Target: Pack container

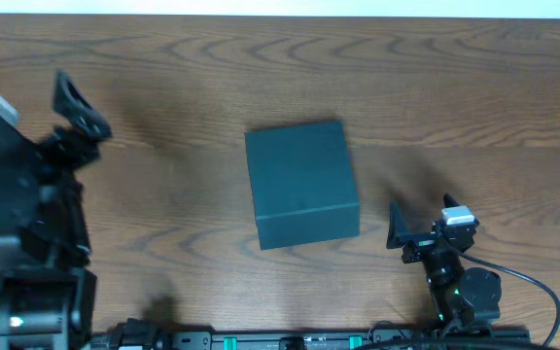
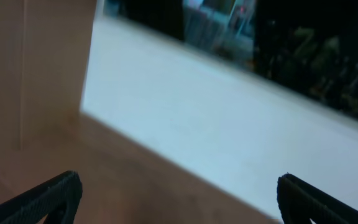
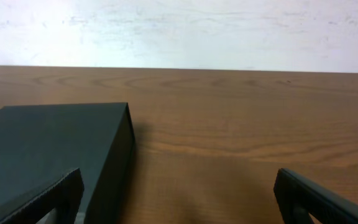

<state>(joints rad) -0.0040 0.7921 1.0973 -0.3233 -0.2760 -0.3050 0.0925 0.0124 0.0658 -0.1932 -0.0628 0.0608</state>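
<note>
A dark teal-green rectangular cardboard container (image 1: 301,183) lies on the brown wood-grain surface (image 1: 163,97) at the centre of the overhead frame, turned slightly askew, its lid shut flat. The left fingers (image 2: 48,199) are spread wide open at the upper left of the overhead frame, well apart from the container; their wrist view is blurred, showing only the surface, a pale wall and a dark area with reflections. The right fingers (image 3: 316,199) are also wide open, near the container's lower right corner in the overhead frame but not touching it. In the right wrist view the container fills the lower left.
</note>
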